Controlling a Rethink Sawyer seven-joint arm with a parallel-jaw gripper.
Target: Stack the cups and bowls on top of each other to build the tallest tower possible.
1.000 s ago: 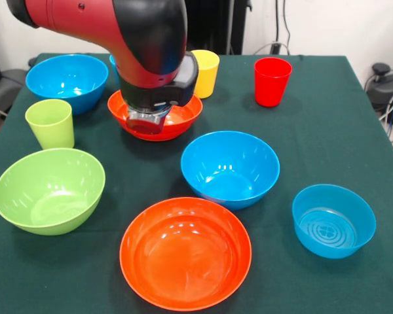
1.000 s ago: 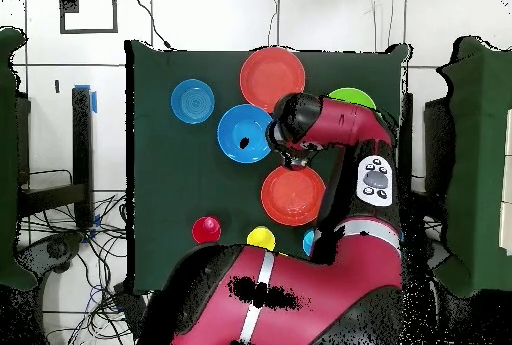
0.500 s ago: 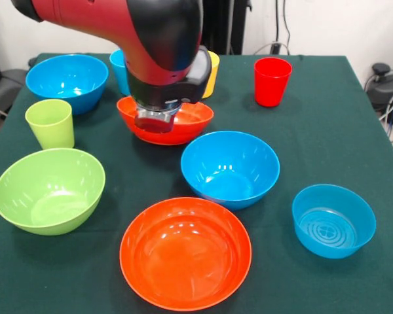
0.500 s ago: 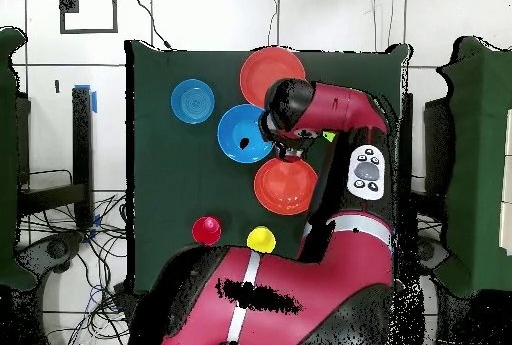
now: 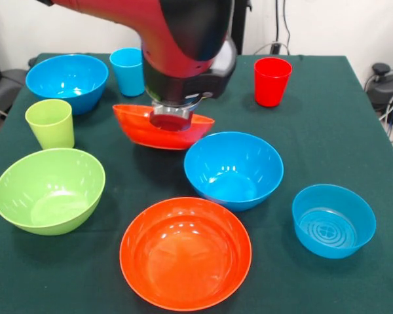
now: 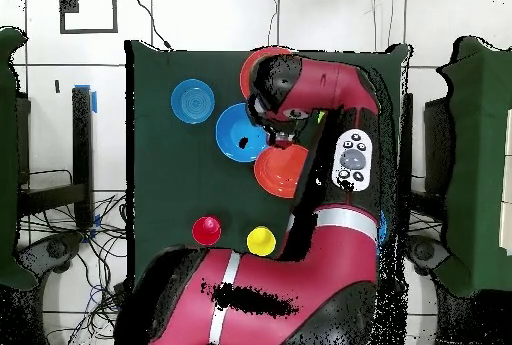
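My gripper (image 5: 172, 120) is shut on the rim of a wide orange bowl (image 5: 139, 129) and holds it tilted just above the table, beside the left rim of a deep blue bowl (image 5: 234, 169). In the overhead view the held bowl (image 6: 276, 173) sits below the gripper (image 6: 283, 142) and next to that blue bowl (image 6: 238, 133). The other orange bowl (image 5: 185, 252), lime green bowl (image 5: 49, 188), small blue bowl (image 5: 333, 220), second deep blue bowl (image 5: 67, 80), green cup (image 5: 50, 123), blue cup (image 5: 128, 70) and red cup (image 5: 272, 80) stand apart. The arm hides the yellow cup in the front view; it shows overhead (image 6: 261, 240). Nothing is stacked.
The table (image 5: 354, 131) has a dark green cloth. The arm's thick body reaches over the table's far middle. Cables and equipment lie on the floor past the table's right edge.
My gripper has moved to the right and toward the camera with the orange bowl, lifting and tilting it, up to the deep blue bowl. The blue cup has come into sight; the yellow cup is now hidden.
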